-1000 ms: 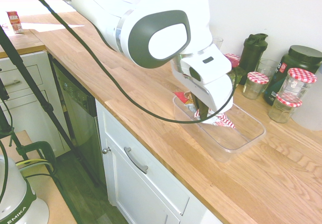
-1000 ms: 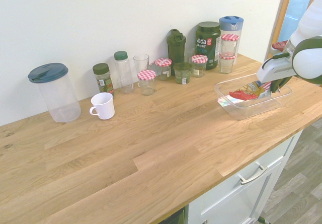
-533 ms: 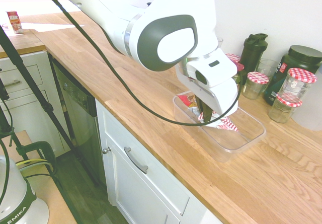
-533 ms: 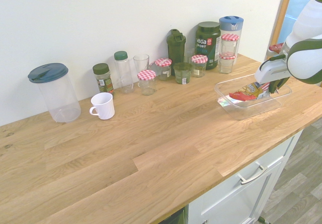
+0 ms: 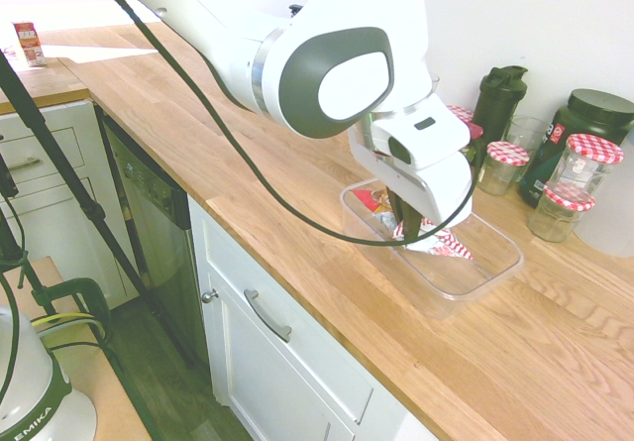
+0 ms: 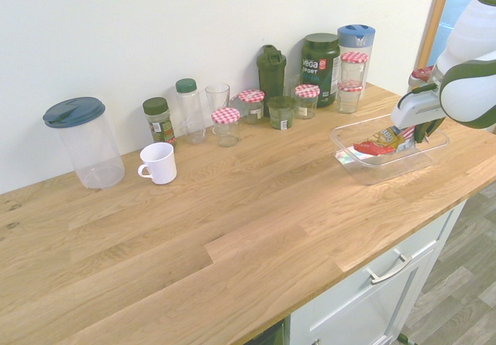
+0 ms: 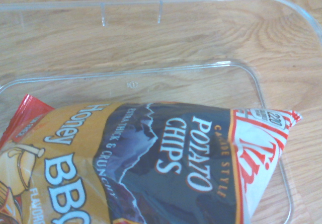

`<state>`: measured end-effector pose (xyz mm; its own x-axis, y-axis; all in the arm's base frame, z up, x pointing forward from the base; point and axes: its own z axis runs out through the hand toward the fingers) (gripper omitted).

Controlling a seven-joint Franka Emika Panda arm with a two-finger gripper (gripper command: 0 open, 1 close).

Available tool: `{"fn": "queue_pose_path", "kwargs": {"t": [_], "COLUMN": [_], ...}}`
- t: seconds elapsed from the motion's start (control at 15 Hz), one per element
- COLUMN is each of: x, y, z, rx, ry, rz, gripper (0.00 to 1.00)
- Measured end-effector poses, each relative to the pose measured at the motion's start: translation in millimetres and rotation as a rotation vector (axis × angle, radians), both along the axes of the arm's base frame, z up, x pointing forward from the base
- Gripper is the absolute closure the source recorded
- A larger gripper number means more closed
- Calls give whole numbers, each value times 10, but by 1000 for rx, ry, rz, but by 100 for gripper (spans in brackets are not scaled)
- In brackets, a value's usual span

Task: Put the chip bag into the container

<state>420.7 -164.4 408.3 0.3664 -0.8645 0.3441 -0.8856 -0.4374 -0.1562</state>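
Clear plastic container (image 6: 364, 170) at the right of the wooden desk (image 6: 232, 229) already holds the chip bag (image 6: 380, 142); whether the pincer (image 5: 408, 225) above it grips or has released is unclear, so withdrawal likely remains

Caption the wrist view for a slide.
Honey BBQ potato chip bag inside the clear container on a wooden counter.

Glossy white rounded arm (image 5: 297, 5) shells; dark grey oval joint cap with white centre; black cable looping alongside; white angular gripper (image 5: 411, 225) housing.
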Motion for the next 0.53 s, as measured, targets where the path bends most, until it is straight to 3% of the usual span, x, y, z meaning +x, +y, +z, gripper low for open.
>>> {"fn": "queue_pose_path", "kwargs": {"t": [0.53], "x": [-9], "y": [19], "z": [268], "rx": [5], "ry": [-31], "rz": [-9], "gripper": [0]}}
